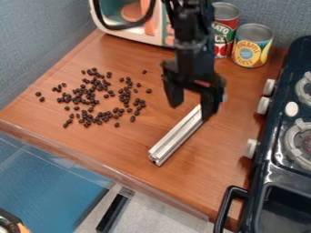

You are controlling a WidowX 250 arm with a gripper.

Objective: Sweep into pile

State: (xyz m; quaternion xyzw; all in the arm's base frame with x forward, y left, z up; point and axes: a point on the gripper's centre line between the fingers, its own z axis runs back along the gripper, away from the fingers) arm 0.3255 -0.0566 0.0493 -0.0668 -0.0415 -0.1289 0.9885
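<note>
Dark beans (90,109) lay toward ten o'clock from metal bar (177,136); bar's axis ran one to seven. Tool (191,112) was spread, near bar's one-o'clock end.

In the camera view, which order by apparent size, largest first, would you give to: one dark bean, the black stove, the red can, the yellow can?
1. Black stove
2. Red can and yellow can: they look alike, so I do not rank them.
3. One dark bean
</note>
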